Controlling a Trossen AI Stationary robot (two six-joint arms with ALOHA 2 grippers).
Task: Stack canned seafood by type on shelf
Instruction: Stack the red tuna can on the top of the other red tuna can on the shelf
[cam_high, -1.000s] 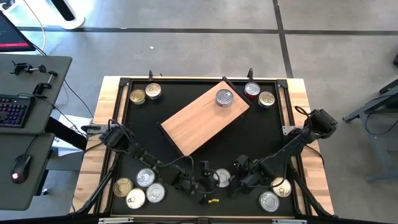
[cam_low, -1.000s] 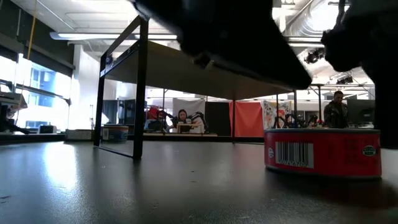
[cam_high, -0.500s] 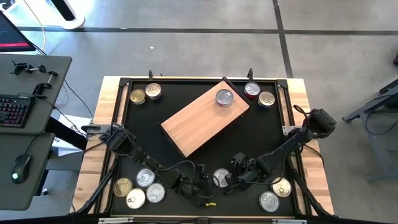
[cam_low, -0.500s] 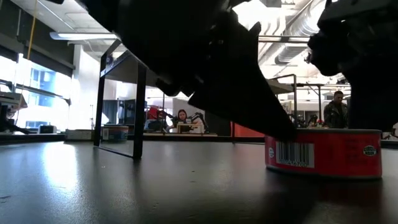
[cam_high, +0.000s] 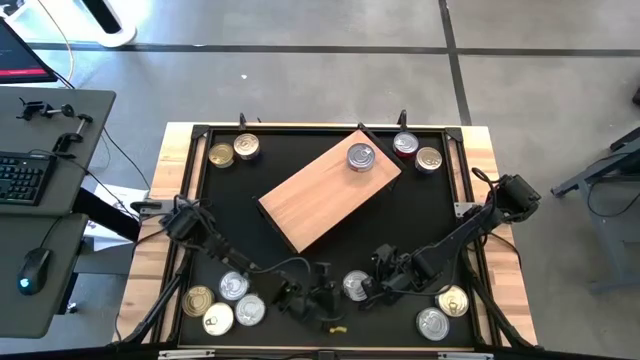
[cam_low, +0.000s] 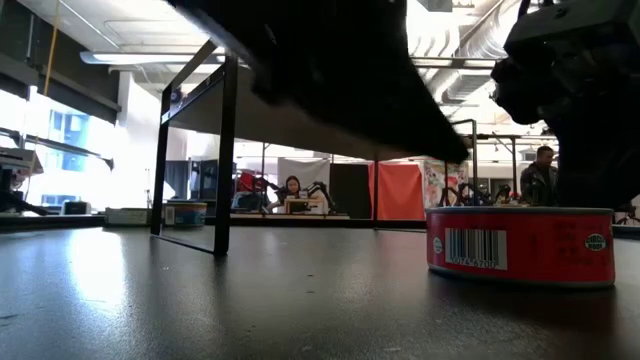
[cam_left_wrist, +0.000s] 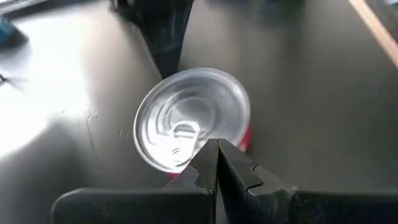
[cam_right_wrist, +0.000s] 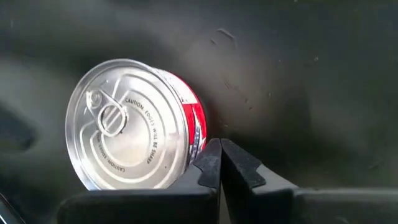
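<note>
Down at the bench's (cam_high: 420, 215) near edge, both claws, left (cam_high: 333, 291) and right (cam_high: 367, 290), are pinched together, empty, flanking a red-sided tin (cam_high: 354, 285).

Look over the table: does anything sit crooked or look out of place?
Yes. The shelf lies diagonally across the black tabletop, not square to its edges, and holds just one tin; the rest lie scattered.

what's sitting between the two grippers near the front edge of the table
One red-sided tin with a silver top lies between the shut left gripper and the shut right gripper; the high view shows it.
</note>
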